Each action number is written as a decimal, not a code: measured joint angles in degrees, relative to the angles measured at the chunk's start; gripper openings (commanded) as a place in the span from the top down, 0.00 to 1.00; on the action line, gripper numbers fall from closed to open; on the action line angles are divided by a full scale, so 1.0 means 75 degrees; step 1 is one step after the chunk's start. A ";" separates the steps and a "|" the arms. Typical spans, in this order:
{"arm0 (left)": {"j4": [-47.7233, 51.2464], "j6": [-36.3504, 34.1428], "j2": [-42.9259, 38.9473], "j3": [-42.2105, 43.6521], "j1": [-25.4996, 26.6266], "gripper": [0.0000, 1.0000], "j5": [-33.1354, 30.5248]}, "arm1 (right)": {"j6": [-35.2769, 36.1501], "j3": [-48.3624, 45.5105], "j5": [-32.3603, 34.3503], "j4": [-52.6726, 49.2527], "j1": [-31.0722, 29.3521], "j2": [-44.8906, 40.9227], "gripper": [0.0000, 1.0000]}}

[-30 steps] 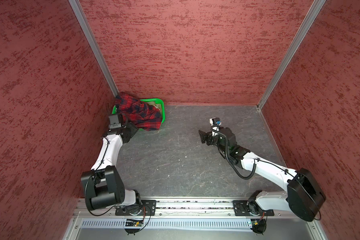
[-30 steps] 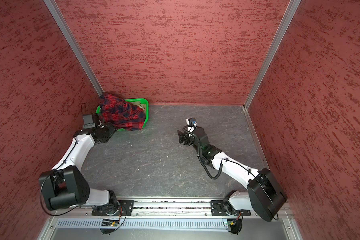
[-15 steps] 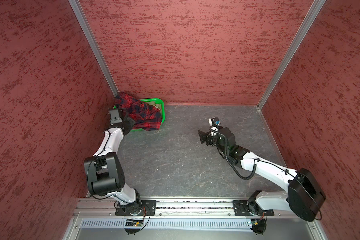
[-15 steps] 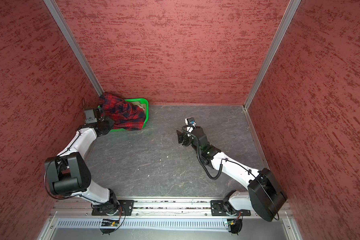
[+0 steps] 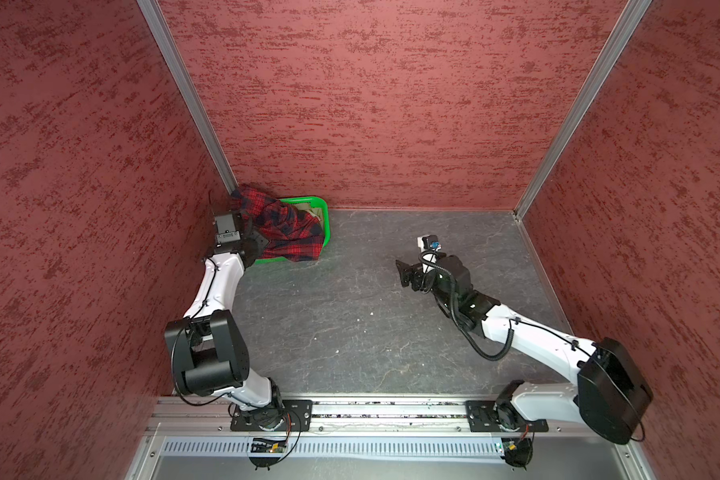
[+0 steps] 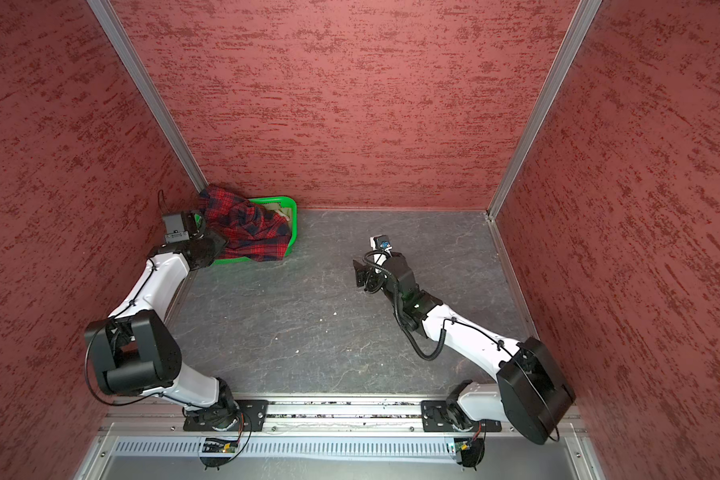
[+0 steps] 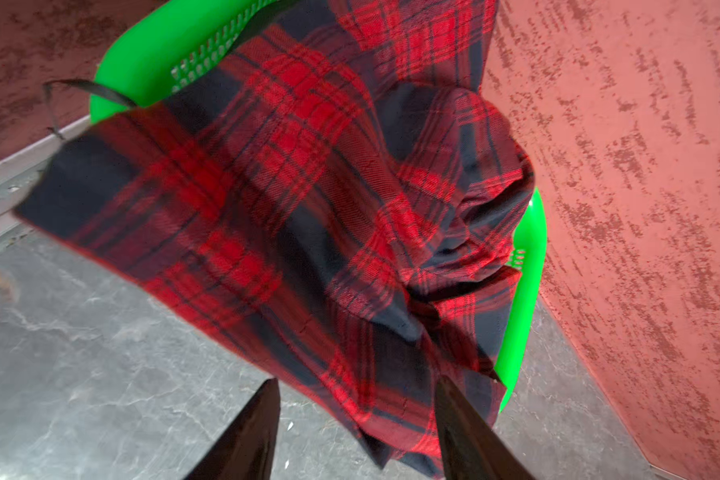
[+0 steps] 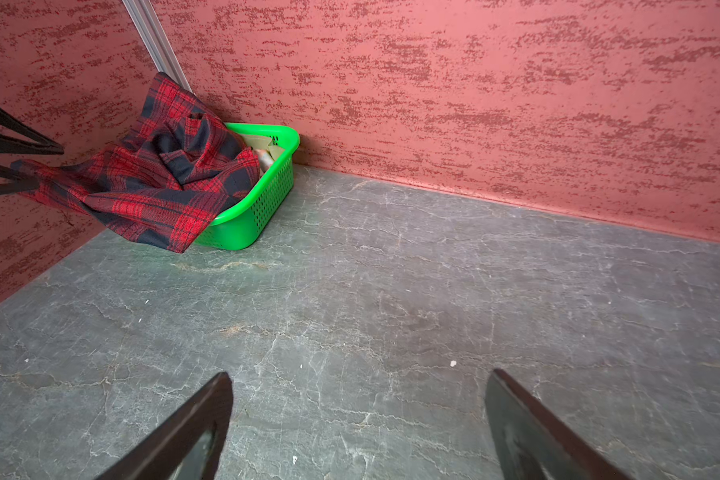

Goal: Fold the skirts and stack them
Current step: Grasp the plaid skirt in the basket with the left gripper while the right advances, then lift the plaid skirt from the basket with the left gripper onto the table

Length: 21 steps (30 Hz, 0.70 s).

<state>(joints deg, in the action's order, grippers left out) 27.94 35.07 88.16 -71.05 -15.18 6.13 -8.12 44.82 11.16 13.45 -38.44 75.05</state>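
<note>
Left gripper (image 7: 356, 382) is sitting with its fingers apart and the plaid skirt (image 7: 308, 187) hanging between and against them. I'm not seeing a clamp, though in the right wrist view one corner is stretching toward a finger, so it may be snagging. Going by the top views, the skirt is lying at 2 o'clock from this gripper, touching it and bunching over the green basket (image 5: 324, 216) in the far corner. Its long axis is running 11 to 5 o'clock, with the low end hanging over the rim above the table (image 5: 350, 311). Right gripper (image 5: 404, 274) is hovering mid-table, fingers wide apart and empty, with the skirt at its 10 o'clock, well apart. Left arm is nearer, so I'm expecting a pull toward 5 o'clock, needing a firm pinch.
</note>
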 measured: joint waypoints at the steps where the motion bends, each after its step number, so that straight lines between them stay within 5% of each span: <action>1: 0.0050 -0.0009 0.0003 0.0003 -0.0067 0.39 0.0023 | 0.0000 0.0000 0.0000 0.0006 -0.0003 0.0009 0.04; 10: 0.0082 -0.0172 0.0863 -0.0405 -0.0318 0.49 0.0163 | 0.0006 0.0009 -0.0070 0.0055 -0.0006 0.0443 0.04; 11: 0.0079 -0.0178 0.1061 -0.0504 -0.0318 0.55 0.0189 | 0.0003 0.0020 -0.0079 0.0058 -0.0006 0.0475 0.04; 12: 0.0073 -0.0221 0.1201 -0.0574 -0.0318 0.72 0.0210 | 0.0003 0.0035 -0.0085 0.0058 -0.0006 0.0490 0.04; 13: 0.0076 -0.0210 0.1367 -0.0667 -0.0318 1.00 0.0221 | 0.0003 0.0055 -0.0087 0.0058 -0.0006 0.0501 0.04; 21: -0.0128 -0.0335 0.0761 -0.0857 -0.0020 1.00 -0.0289 | 0.0058 0.0105 -0.0050 0.0061 -0.0006 0.0510 0.01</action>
<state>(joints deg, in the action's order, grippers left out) 26.98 32.56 93.86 -77.47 -15.33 3.97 -7.68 45.60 10.79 13.91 -38.48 78.87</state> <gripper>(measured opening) 0.054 0.977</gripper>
